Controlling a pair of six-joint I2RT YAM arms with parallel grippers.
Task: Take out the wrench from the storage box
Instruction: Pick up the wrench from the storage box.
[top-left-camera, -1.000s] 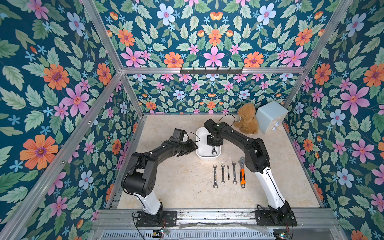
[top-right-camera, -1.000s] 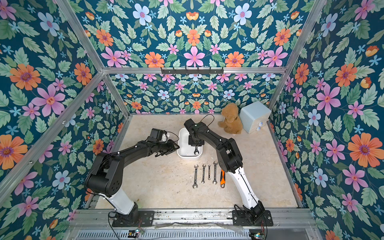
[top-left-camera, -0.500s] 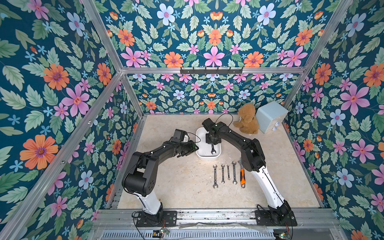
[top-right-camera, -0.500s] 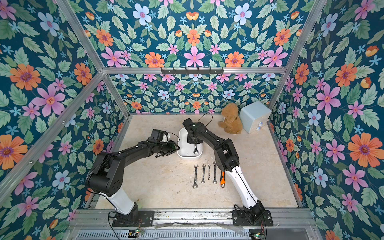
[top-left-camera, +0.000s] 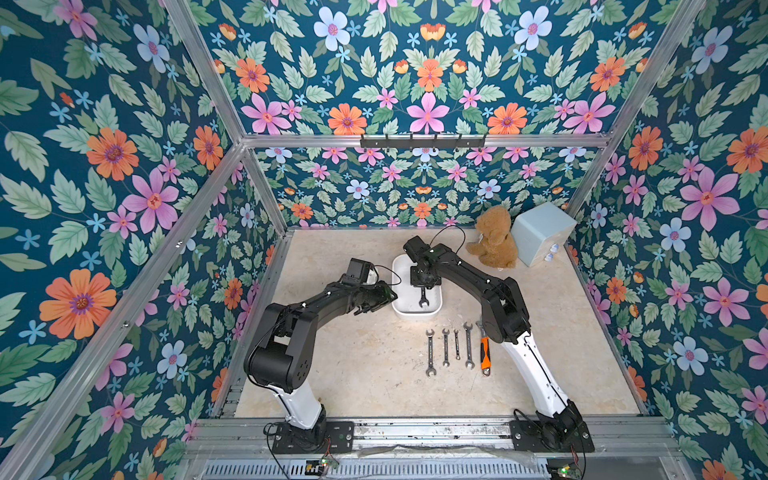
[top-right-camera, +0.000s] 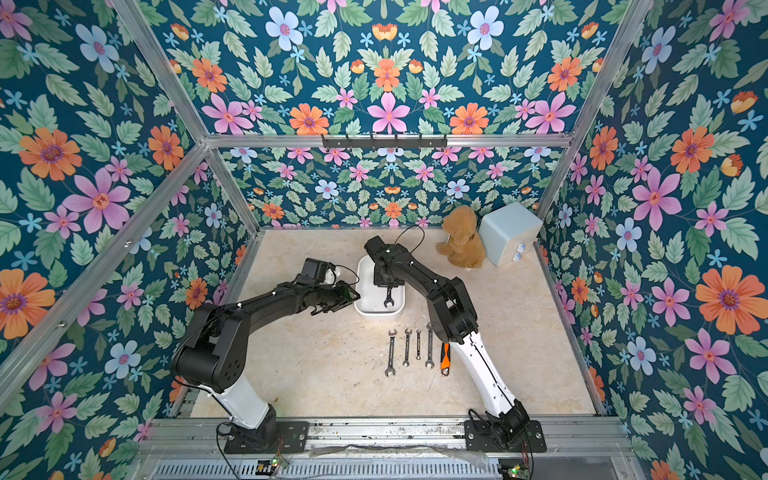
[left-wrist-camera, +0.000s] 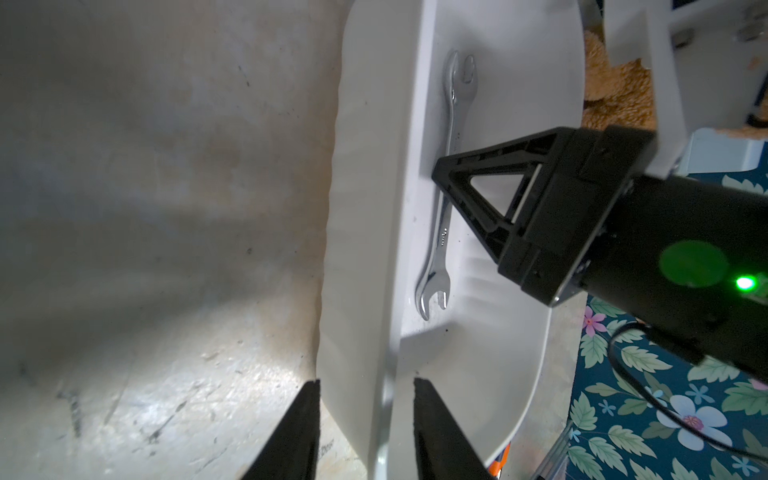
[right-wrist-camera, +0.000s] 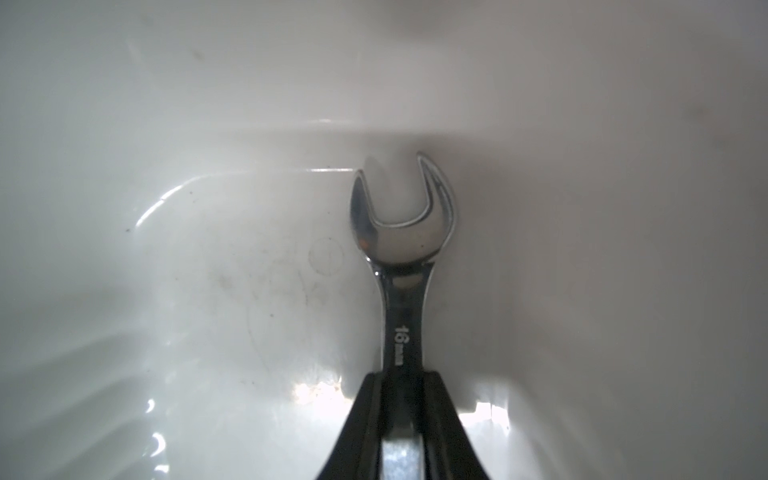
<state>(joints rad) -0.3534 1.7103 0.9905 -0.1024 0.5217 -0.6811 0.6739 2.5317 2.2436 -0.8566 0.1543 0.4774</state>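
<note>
The right gripper (right-wrist-camera: 402, 376) was clamped on the wrench (right-wrist-camera: 401, 232) low inside the white box (left-wrist-camera: 361, 208), left gripper (left-wrist-camera: 365, 382) open astride its rim; the slick thin shaft could slip, or the head catch the wall on lifting.

Wrench (right-wrist-camera: 405, 257) tight against storage box (top-left-camera: 417, 312) wall; top open. Spanner row (top-left-camera: 457, 345) occupies table (top-left-camera: 365, 374) nearside.
</note>
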